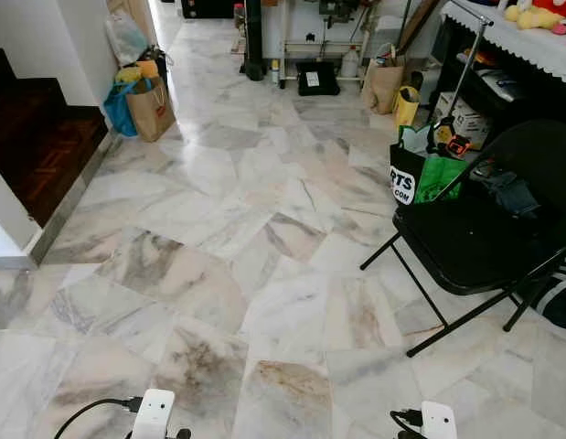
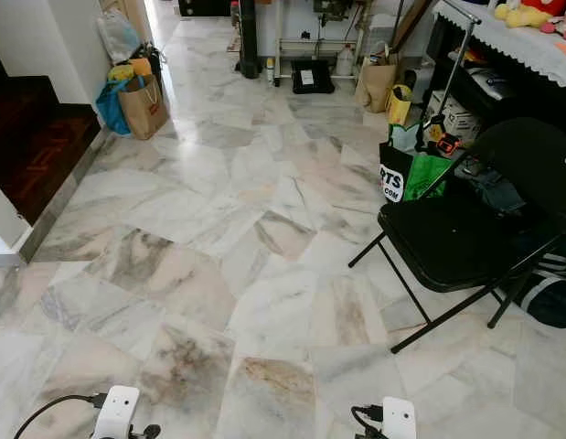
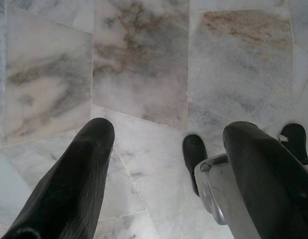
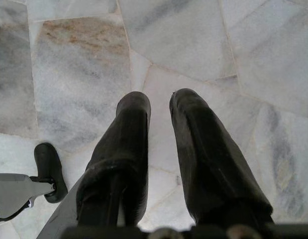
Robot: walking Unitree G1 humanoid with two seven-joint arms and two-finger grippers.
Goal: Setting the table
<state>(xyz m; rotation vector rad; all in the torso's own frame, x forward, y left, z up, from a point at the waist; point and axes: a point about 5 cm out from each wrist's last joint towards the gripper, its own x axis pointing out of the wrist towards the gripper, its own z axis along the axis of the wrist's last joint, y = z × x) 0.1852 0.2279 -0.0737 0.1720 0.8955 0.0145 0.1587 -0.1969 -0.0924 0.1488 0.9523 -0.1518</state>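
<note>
A polished marble floor is seen, its pale slabs veined in grey and brown and glossy enough to carry reflections. A folding chair is made of thin black metal tubing with a matt black seat. Beside it a green and black shopping bag looks like smooth synthetic cloth. Brown paper bags are stood by the wall with a blue plastic bag. Dark, faintly shiny parquet wood is laid on the raised step. A white lace-edged cloth is draped over the table. The left gripper and right gripper are finished in matt black, faintly textured material.
</note>
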